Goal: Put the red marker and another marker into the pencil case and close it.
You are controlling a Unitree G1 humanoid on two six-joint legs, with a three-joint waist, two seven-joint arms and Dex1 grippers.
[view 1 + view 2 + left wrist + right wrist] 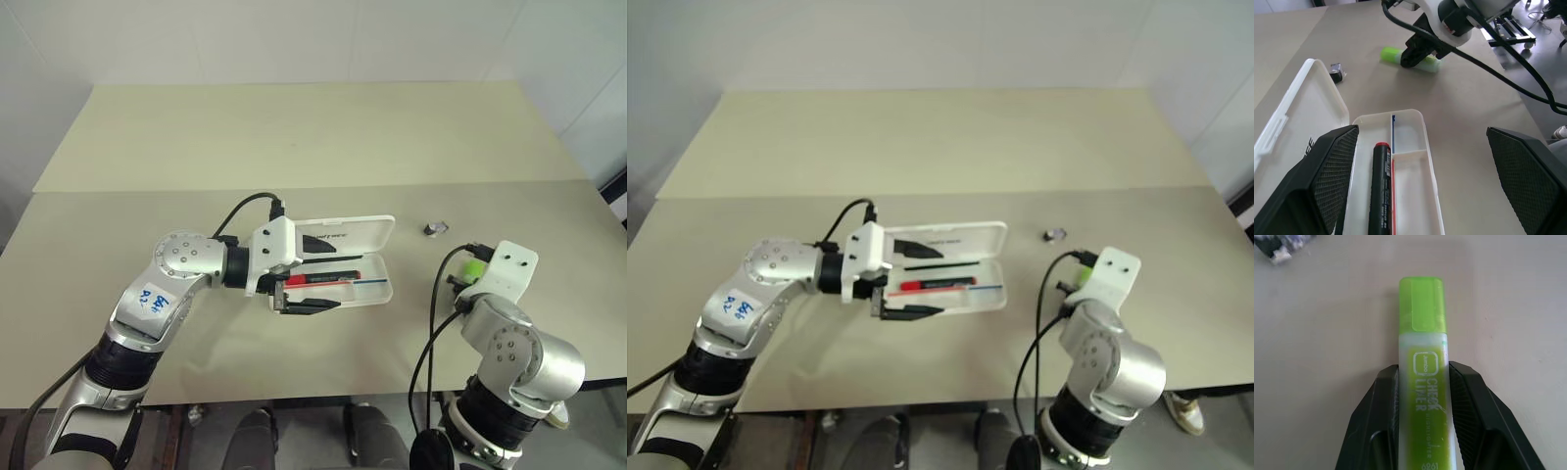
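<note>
The white pencil case (377, 292) lies open in the middle of the table, its lid (353, 233) folded back. The red marker (1380, 191) lies inside the tray along its length. My left gripper (333, 275) hovers open over the case's left end, one finger (1317, 181) over the lid and the other past the tray's near edge. To the right, the lime-green marker (1425, 333) lies on the table. My right gripper (1422, 369) is shut on its barrel, fingers pressed to both sides, the cap pointing away from me.
A small dark clip-like object (436, 229) sits on the table between the case and the green marker. The beige tabletop (294, 147) stretches far behind the case, with a seam across it. The table's right edge is near my right arm.
</note>
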